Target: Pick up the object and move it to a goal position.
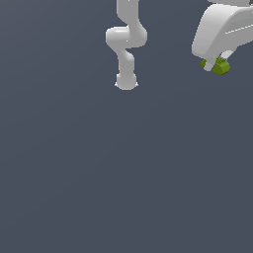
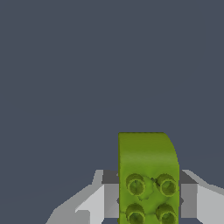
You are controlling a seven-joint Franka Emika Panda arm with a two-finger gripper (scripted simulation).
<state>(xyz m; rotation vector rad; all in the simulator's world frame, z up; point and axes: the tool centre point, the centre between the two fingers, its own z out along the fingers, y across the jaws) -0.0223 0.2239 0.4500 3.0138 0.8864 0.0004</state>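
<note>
1. Wrist view is showing the object (image 2: 148,175), a lime-green blocky piece, sitting between the 2 white fingers (image 2: 89,205) of the gripper (image 2: 148,201), with 4 darker green studs facing the camera.
2. Its long axis is running between the fingers, out past both sides of the hand, so the block is lying across the tool's reach and not along it.
3. The fingers are pressing in on both flanks of the block, so I am judging the gripper to be clamped on the object, not spread wide.
4. Exterior view is placing the gripper (image 1: 213,64) near the exterior view's upper right, with the object (image 1: 220,66) peeking out green just under the white hand.
5. No goal marker is showing in either picture, so which way the carry should go cannot be told.
6. Whether the block is resting on the grey floor (image 1: 123,173) or hanging clear of it is not certain from these angles.
</note>
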